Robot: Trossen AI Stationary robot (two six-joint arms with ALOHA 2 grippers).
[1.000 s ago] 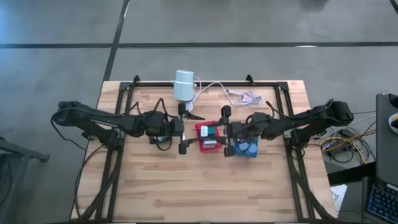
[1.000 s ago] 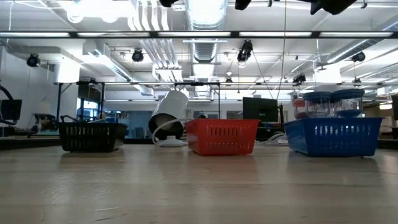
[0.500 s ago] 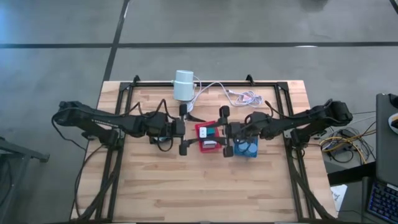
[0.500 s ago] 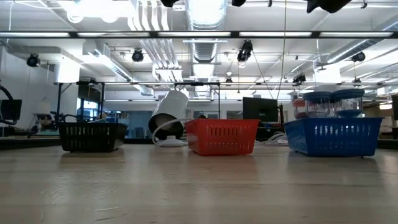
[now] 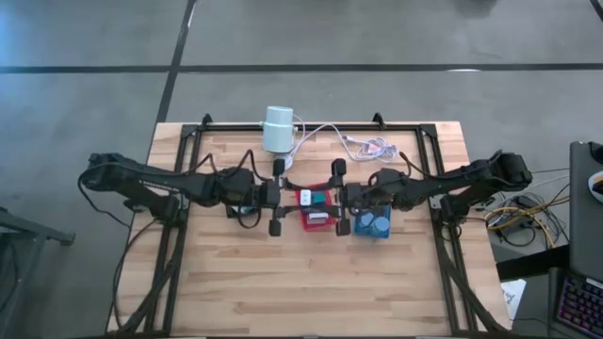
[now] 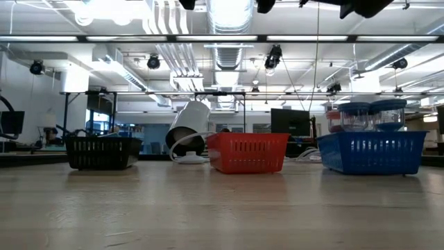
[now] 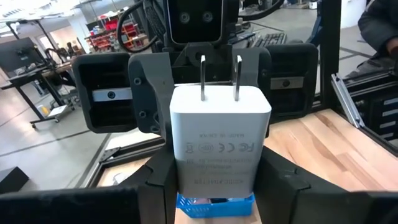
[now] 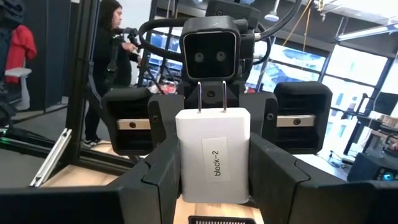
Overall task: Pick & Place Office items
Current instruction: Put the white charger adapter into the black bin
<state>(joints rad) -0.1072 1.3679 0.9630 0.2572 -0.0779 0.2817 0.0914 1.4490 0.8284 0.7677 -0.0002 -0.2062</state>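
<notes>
Wooden desk [image 5: 311, 292] below, and both arms are meeting nose to nose over the red tray [image 6: 246, 153], near the desk's middle. The white charger [image 7: 217, 140] is hanging in the air between them, prongs up. The right tool [image 5: 334, 198] is clenching its sides, and the left tool [image 5: 285, 198] is pressing in on it too. That looks like a hand-over. To do it well, the left needs a square, firm hold before the right is letting go, or the charger is dropping.

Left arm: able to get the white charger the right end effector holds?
Likely yes: the left end effector sits around the white charger, facing the right end effector; nothing blocks.
</notes>
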